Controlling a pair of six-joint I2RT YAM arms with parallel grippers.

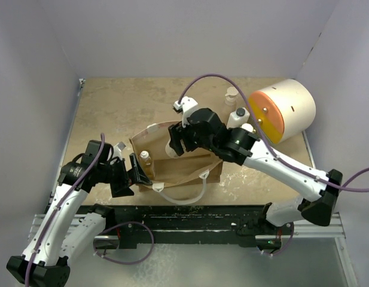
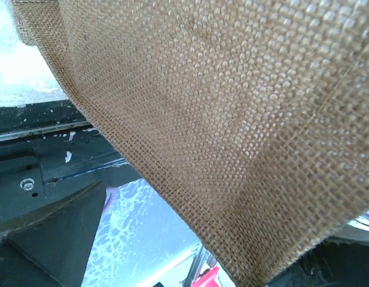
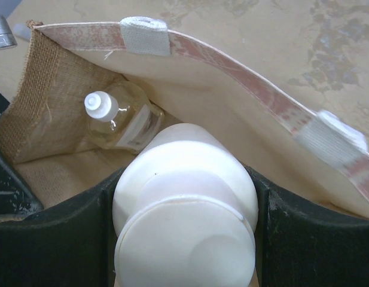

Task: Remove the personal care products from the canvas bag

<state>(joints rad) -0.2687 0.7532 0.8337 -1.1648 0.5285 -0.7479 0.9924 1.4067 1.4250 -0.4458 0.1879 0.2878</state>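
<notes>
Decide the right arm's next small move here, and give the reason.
Probably lift the right gripper straight up. Its fingers pinch the cream bottle from both sides, and the bottle is within the canvas bag's opening, near the small amber bottle lying deeper inside. Rising first should clear the rim.

The right gripper's (image 3: 184, 239) black fingers (image 3: 307, 239) flanked a cream bottle (image 3: 184, 197); beyond lay an amber bottle (image 3: 121, 122) and tan woven canvas bag (image 3: 43, 119).
</notes>
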